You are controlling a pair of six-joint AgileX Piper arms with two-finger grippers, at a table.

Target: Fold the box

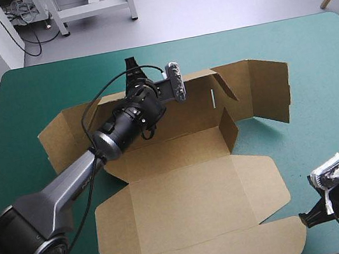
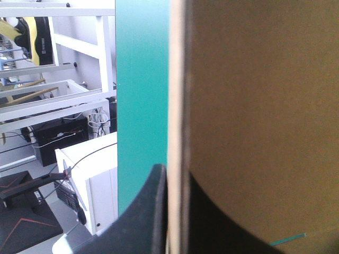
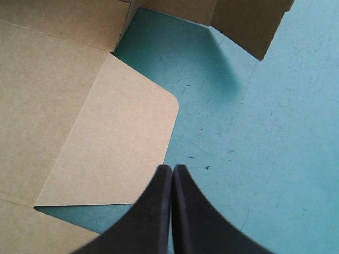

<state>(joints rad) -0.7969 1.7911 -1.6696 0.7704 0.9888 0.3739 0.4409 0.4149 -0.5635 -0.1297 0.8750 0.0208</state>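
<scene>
The brown box lies partly folded mid-table. Its lid is flat toward the near edge, and its far wall and right side panel are raised. My left gripper reaches over the tray to the far wall. In the left wrist view its fingers are all but shut, with the edge of the board between them. My right gripper hovers near the table's front right, off the board. It is shut over the cover, just beside the lid's rounded side flap.
Teal-green cover shows to the right of the box and along the far edge. The raised right panel stands ahead of my right gripper.
</scene>
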